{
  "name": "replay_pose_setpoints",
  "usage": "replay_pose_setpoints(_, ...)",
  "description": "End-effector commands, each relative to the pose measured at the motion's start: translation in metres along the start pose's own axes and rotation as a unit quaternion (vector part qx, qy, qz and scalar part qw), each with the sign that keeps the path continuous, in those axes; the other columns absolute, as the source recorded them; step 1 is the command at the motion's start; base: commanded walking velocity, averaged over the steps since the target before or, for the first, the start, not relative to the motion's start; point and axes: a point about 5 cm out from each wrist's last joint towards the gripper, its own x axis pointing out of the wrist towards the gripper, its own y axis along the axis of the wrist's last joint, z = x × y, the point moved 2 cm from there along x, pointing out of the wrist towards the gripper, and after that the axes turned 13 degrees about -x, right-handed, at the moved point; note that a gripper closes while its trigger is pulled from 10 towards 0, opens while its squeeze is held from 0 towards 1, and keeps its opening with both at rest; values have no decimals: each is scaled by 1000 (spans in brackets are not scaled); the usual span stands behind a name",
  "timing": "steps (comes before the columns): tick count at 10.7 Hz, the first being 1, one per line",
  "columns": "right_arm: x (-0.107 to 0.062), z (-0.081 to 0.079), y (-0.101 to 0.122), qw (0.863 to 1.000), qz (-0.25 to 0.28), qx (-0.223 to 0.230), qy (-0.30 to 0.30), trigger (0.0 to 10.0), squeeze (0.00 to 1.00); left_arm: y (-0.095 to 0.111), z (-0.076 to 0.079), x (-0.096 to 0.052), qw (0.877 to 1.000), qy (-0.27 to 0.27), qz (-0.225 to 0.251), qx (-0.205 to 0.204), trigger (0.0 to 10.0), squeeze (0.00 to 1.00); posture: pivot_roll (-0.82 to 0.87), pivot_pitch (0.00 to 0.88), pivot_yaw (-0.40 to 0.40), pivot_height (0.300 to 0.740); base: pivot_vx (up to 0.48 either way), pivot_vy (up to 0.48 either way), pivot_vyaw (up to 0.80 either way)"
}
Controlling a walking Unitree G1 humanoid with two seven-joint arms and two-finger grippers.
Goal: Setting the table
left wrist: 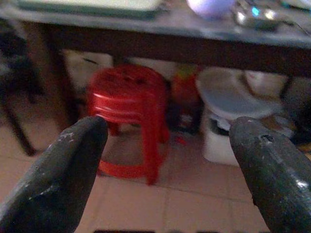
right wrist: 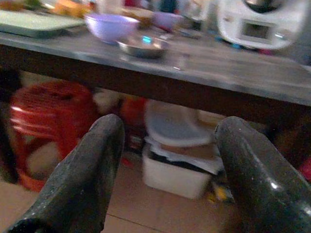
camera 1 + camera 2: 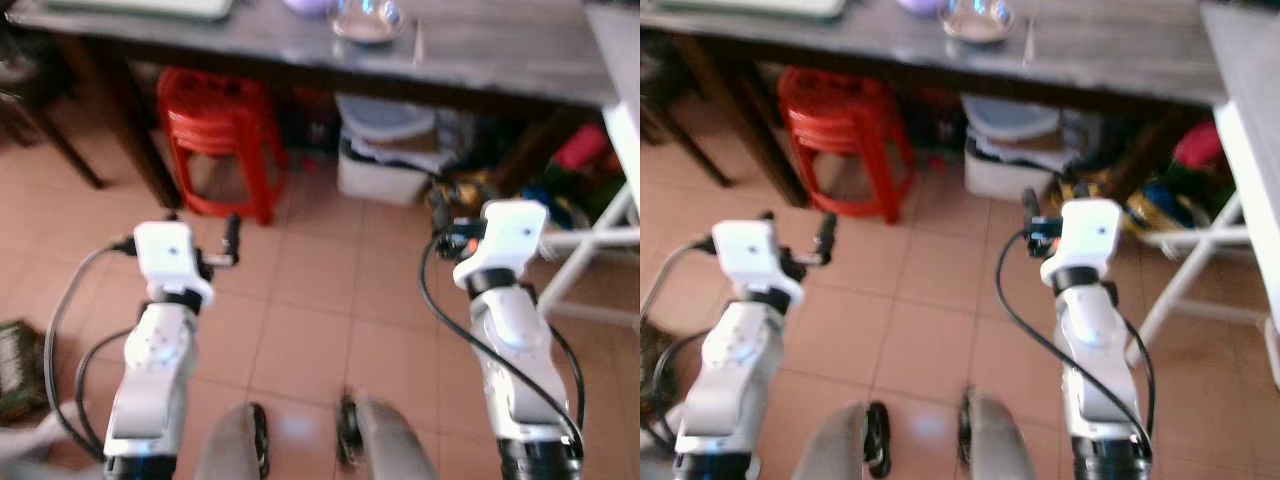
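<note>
A grey table top (image 3: 500, 45) runs across the far side, seen blurred. On it stand a steel dish (image 2: 142, 46), a purple bowl (image 2: 111, 26) and a flat pale green tray (image 2: 34, 22). The steel dish (image 3: 368, 22) lies near the table's front edge. My left gripper (image 1: 167, 165) is held out over the tiled floor, short of the table, open and holding nothing. My right gripper (image 2: 170, 165) is also open and holding nothing, level with the table's edge and pointing under it. Both silver arms reach forward, the left arm (image 3: 160, 350) and the right arm (image 3: 515, 330).
Under the table stand a red plastic stool (image 3: 220, 140) and a white lidded box (image 3: 385, 165) amid coloured clutter. A white appliance (image 2: 262, 19) sits on the table's right. A white frame (image 3: 600, 240) stands at right, dark chair legs (image 3: 60, 150) at left.
</note>
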Motion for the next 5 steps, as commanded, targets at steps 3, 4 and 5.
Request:
replay_pose_setpoints(3, 0, 1, 1, 1000, 3, -5, 0, 10000, 0, -2, 5, -4, 1000, -11, -4, -3, 10000, 0, -43, 255, -11, 740, 0, -90, -150)
replay_pose_setpoints(4, 0, 1, 1, 1000, 3, -5, 1, 10000, 0, -2, 5, -4, 1000, -13, -5, -3, 10000, 0, -43, 255, -12, 740, 0, -371, 0)
replay_pose_setpoints(5, 1, 1, 1, 1000, 4, -6, 2, 10000, 0, -2, 5, -5, 1000, -14, -4, -4, 10000, 0, -43, 256, -11, 740, 0, -480, 0)
